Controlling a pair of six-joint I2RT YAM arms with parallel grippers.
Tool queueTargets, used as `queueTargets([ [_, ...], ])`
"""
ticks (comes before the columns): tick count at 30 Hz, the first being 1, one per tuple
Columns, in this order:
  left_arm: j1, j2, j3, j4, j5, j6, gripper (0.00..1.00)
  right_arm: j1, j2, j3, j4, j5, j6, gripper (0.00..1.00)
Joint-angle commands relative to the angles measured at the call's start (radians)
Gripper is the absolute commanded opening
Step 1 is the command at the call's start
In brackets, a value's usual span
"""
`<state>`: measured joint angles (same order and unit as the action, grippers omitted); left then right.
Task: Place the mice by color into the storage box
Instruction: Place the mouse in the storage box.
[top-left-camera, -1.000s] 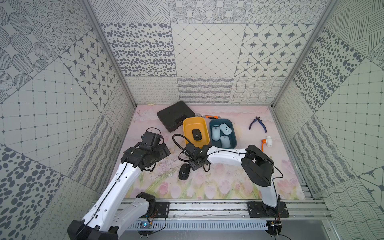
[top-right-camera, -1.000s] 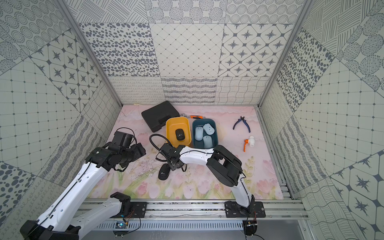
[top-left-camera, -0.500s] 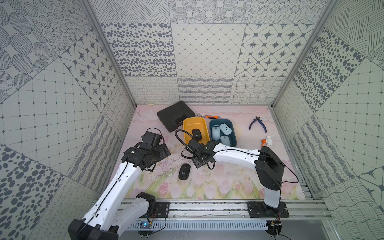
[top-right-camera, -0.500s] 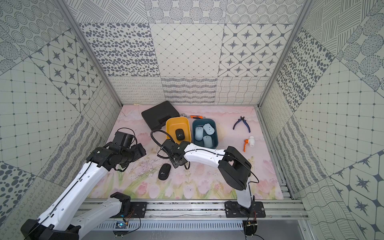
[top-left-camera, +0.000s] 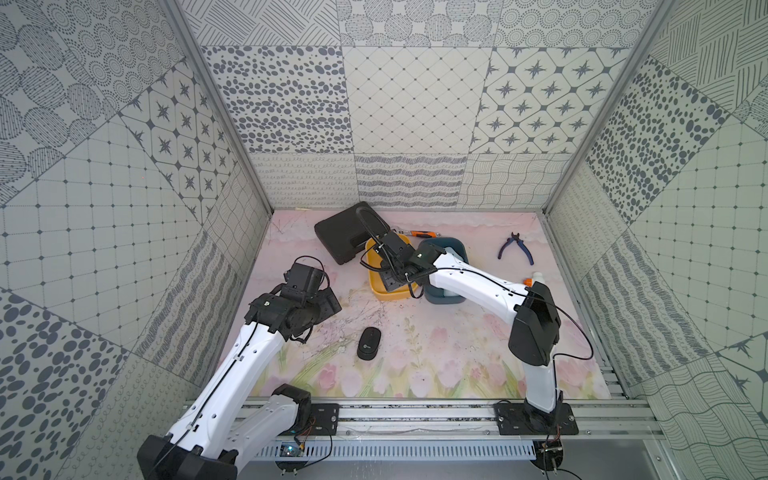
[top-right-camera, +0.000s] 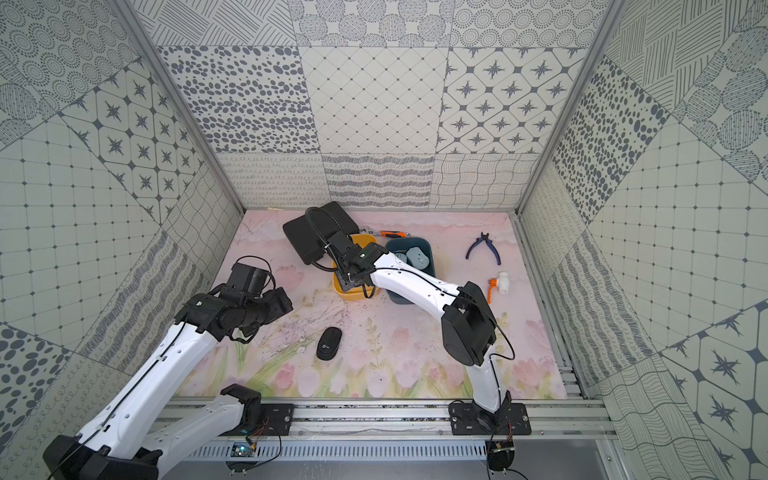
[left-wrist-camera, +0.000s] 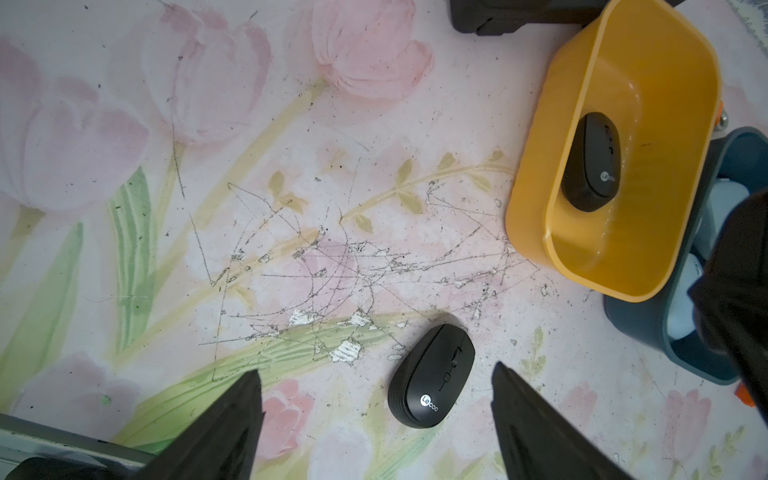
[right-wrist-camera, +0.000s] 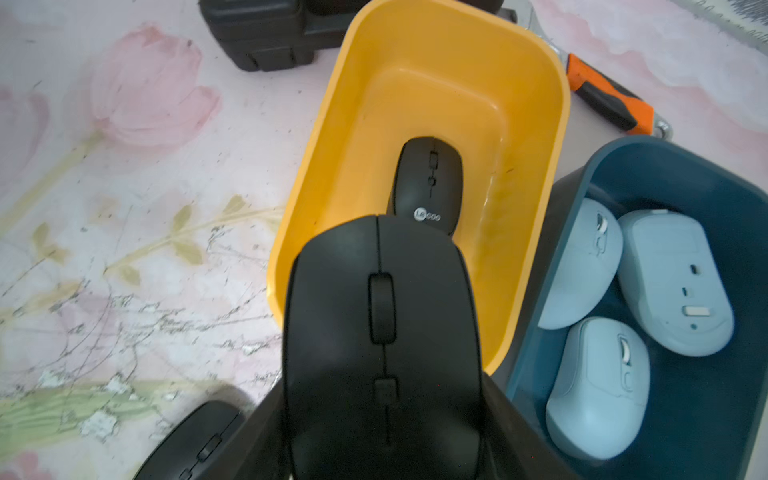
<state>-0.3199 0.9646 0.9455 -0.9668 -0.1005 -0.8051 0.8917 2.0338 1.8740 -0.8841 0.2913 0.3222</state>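
The only readable text is the brand "Lecoo", its first letters in a white circle, on the rear of the black mouse (left-wrist-camera: 432, 376) lying on the counter (left-wrist-camera: 374, 124) and of the second black mouse (left-wrist-camera: 592, 162) inside the yellow box (left-wrist-camera: 530, 216).

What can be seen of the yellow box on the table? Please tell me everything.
The yellow box is an open rectangular tub with rounded corners and a thin rim, apparently smooth glossy plastic. It stands upright on the flowered mat. One black mouse lies on its bottom, top side up; a second black mouse hangs over its near end. Its long side stands against the blue box, seemingly touching, and a black case lies close by its far corner.
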Motion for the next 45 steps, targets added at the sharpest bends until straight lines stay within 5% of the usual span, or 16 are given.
queueTargets([
  [1,0.004,0.011,0.010,0.005,0.001,-0.008,0.89,-0.032,0.107,0.100,-0.025,-0.014,-0.048,0.60],
  [13,0.018,0.038,0.022,0.009,-0.006,0.013,0.89,-0.091,0.400,0.408,-0.063,-0.067,-0.120,0.61],
  [21,0.030,0.059,0.023,0.022,0.011,0.018,0.89,-0.096,0.502,0.613,-0.191,-0.078,-0.134,0.89],
  [25,0.032,0.043,0.022,0.020,0.015,0.014,0.89,-0.089,0.416,0.533,-0.168,-0.074,-0.118,0.90],
  [31,0.040,-0.039,0.031,-0.023,-0.026,-0.011,0.90,-0.010,0.132,0.200,-0.106,-0.045,0.026,0.88],
  [34,0.046,-0.088,0.031,-0.045,-0.030,-0.018,0.90,0.067,0.015,0.066,-0.135,-0.039,0.183,0.87],
  [38,0.045,-0.140,0.048,-0.109,-0.040,-0.033,0.89,0.142,-0.096,-0.127,-0.059,-0.197,0.425,0.88],
  [45,0.044,-0.265,0.043,-0.201,-0.090,-0.034,0.89,0.252,-0.001,-0.146,-0.095,-0.206,0.635,0.88],
])
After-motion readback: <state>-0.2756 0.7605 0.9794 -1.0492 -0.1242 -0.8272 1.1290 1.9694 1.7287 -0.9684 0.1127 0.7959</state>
